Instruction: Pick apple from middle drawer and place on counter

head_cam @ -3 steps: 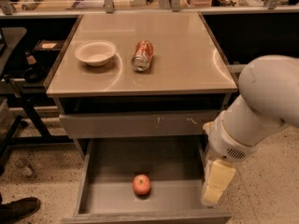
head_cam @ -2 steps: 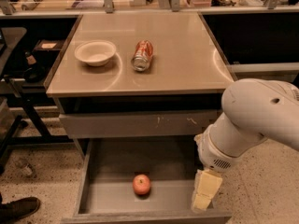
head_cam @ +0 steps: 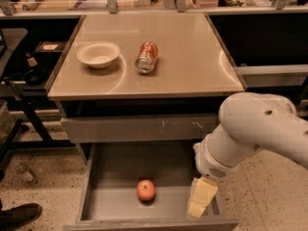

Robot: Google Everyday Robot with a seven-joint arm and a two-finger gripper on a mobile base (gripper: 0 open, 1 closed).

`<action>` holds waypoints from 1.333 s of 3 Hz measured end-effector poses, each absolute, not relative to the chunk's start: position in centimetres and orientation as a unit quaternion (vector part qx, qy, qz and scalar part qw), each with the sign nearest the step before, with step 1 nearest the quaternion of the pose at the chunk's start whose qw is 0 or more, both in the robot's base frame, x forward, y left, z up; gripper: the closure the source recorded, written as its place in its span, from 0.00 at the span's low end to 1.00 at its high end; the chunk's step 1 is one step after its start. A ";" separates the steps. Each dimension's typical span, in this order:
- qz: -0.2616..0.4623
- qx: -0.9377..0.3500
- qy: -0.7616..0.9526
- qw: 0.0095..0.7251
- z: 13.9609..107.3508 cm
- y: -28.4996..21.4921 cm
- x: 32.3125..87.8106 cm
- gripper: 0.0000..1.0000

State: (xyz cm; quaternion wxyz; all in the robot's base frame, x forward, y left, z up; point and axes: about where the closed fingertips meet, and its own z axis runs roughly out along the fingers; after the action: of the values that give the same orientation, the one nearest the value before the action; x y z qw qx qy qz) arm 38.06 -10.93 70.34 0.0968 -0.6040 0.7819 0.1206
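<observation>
The apple [head_cam: 146, 190], small and red-orange, lies on the bare floor of the open middle drawer [head_cam: 110, 203], a little left of its centre. The gripper [head_cam: 200, 202] hangs from the white arm over the drawer's right part, to the right of the apple and apart from it. The beige counter [head_cam: 187, 61] spans the top of the grey cabinet above the drawer.
A white bowl [head_cam: 97, 55] and a dented red soda can [head_cam: 146, 57] lie on the counter. A grey drawer front with white scuffs [head_cam: 139, 128] sits above the open drawer. A cluttered bench [head_cam: 96, 1] runs behind. A dark shoe [head_cam: 18, 216] is at lower left.
The arm and gripper have moved left and lower, from beside the drawer's right wall to over its floor, closer to the apple. The apple has not moved.
</observation>
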 end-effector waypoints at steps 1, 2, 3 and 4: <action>0.143 -0.586 0.789 0.118 67.0 -8.4 39.6 0.00; 0.168 -0.569 0.794 0.130 64.0 -6.3 40.8 0.00; 0.208 -0.546 0.800 0.135 62.3 -5.3 41.5 0.00; 0.212 -0.545 0.801 0.133 62.1 -5.2 41.4 0.00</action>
State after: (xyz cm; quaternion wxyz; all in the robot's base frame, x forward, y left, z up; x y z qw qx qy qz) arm 41.43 -5.18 62.07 0.1329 -0.5445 0.8005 0.2122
